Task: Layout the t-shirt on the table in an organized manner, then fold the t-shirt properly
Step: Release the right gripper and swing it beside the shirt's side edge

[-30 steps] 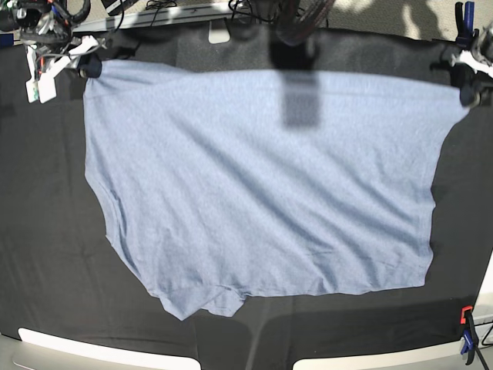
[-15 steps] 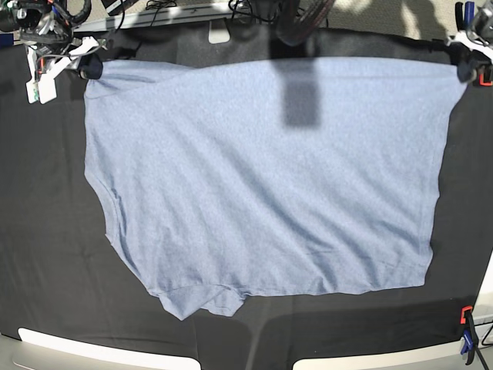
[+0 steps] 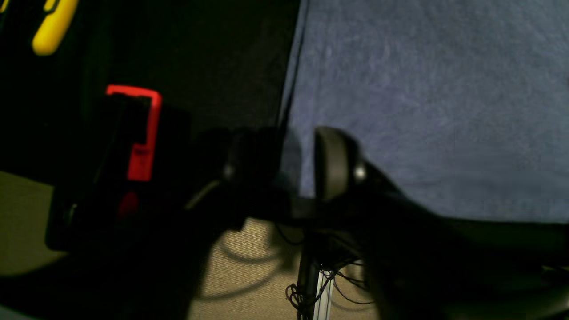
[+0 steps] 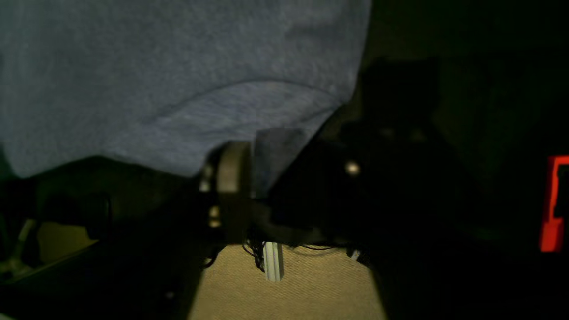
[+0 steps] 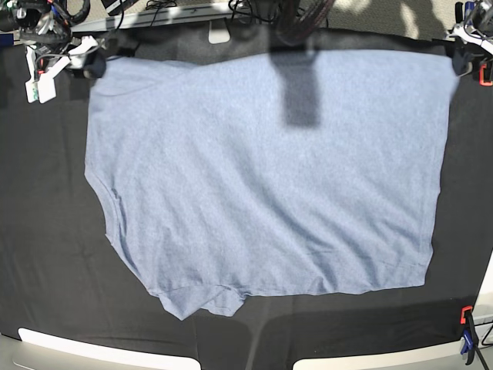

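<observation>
The light blue-grey t-shirt [image 5: 262, 177] lies spread on the black table [image 5: 46, 231], plain side up, with no lettering showing. My left gripper [image 5: 461, 60] is at the far right corner, opening at the shirt's corner edge; the left wrist view shows the fabric [image 3: 422, 89] between its fingers [image 3: 333, 164]. My right gripper [image 5: 94, 65] is at the far left corner, opening at the other corner; the right wrist view shows the cloth [image 4: 155, 66] between its pads [image 4: 231, 173]. The shirt's far edge runs between the two grippers.
A red clamp [image 3: 140, 133] sits at the table's far edge beside my left gripper, another red clamp [image 4: 553, 204] shows near my right one, and a red-and-blue clamp [image 5: 466, 335] stands at the front right. Floor and cables lie beyond the far edge.
My left gripper has pulled its corner farther back and slightly inward to the left. The shirt's far edge is now straighter and flatter. My right gripper has barely moved.
</observation>
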